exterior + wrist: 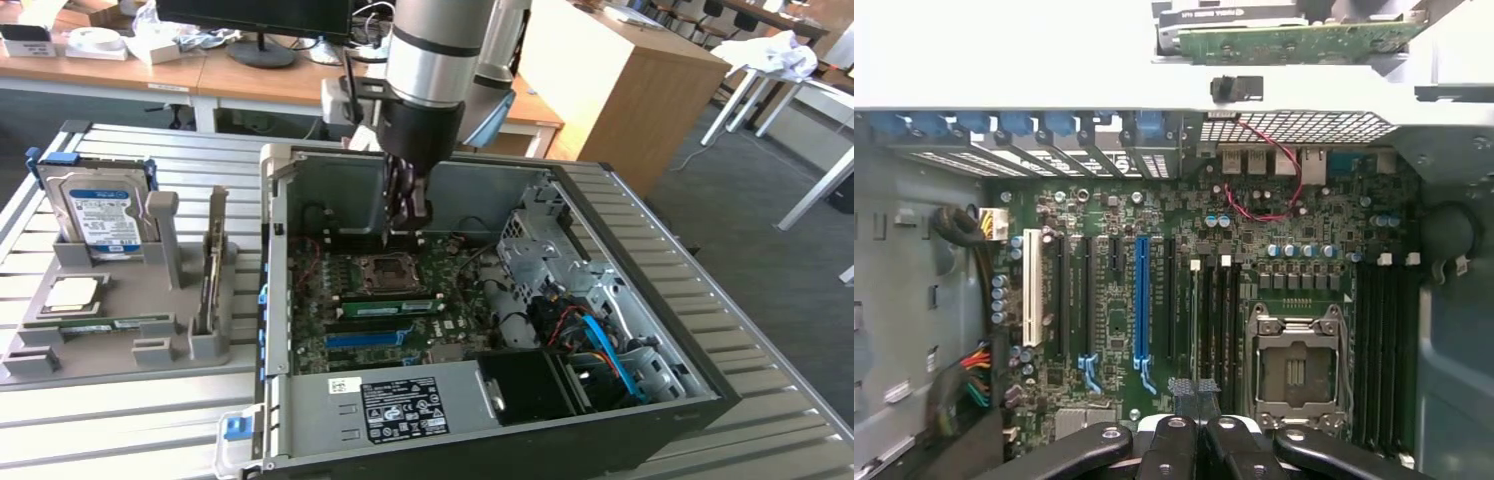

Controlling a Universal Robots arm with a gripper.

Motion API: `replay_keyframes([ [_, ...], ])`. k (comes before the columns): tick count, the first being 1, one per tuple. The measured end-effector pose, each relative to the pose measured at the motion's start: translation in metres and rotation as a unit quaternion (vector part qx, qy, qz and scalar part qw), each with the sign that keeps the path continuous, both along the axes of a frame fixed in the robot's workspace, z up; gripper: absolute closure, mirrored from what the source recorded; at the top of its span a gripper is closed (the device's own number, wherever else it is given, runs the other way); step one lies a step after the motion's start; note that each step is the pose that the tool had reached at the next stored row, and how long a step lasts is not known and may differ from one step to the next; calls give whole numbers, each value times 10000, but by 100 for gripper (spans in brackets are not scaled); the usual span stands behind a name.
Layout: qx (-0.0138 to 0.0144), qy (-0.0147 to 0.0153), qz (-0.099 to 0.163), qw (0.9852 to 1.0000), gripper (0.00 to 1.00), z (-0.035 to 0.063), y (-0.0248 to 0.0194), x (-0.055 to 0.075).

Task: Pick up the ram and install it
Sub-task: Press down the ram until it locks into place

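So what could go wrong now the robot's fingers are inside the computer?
1. The shut fingers hang right over the motherboard, beside the open CPU socket. A sideways slip might bump its delicate middle.
2. The ram stands in a slot near that socket. I can't tell if it's fully pushed in, so it might sit crooked.

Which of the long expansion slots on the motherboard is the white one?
The white slot at the end of the row, next to the cable bundle. The others are black slots and one blue slot.
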State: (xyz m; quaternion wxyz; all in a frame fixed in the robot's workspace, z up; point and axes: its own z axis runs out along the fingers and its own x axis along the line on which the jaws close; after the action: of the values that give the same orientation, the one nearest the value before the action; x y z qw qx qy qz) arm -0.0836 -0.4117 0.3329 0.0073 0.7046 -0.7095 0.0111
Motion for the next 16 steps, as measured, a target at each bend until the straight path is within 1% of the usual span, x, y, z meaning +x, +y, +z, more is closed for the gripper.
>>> replay_keyframes([
  [5, -8, 0, 0, 10000, 90, 74, 0, 0],
  [11, -10, 0, 0, 10000, 90, 193, 0, 0],
  [16, -11, -1, 0, 10000, 90, 209, 0, 0],
])
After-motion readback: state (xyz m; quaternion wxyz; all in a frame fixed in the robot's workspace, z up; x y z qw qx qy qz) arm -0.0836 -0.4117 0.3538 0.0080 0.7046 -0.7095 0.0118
